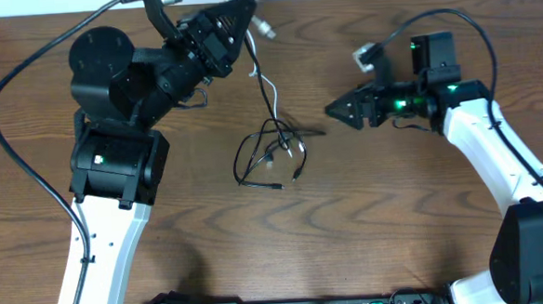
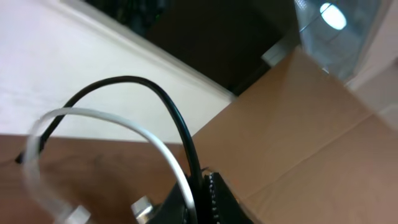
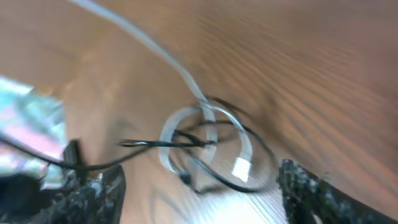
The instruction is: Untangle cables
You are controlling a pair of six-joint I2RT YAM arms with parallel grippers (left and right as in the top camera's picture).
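The left pincer [image 1: 241, 21] is clamped shut on the cables [image 1: 267, 96] at the far edge of the table [image 1: 397, 238]. In its own camera 2 strands arch up out of its closed tips side by side: 1 white cable [image 2: 99, 114] and 1 black cable [image 2: 124, 79]. A cardboard box [image 2: 311, 124] stands behind them. A small white plug [image 1: 263, 27] sticks out just beside that pincer.

From there both strands run down toward the middle of the table and end in the knot [image 1: 271, 152], a loose nest of black loops with the white one threaded through it.

The right pincer [image 1: 333, 111] points at that knot from the other side, near it but not touching. Its jaws stand wide apart with nothing between them. In its own camera the knot lies on the wood between its 2 fingers [image 3: 93, 193], with another white plug [image 3: 241, 167] showing inside the loops.

As I judge it, the job is barely begun. 1 end of the bundle is held away from the heap, which gives a line to work along. Yet the loops cross over each other, and no cable lies free on its own. How many black cables are in there I cannot tell. What remains is nearly everything: catch a loop or a plug with the open pincer, draw it out against the other's hold, then lay each cable apart.
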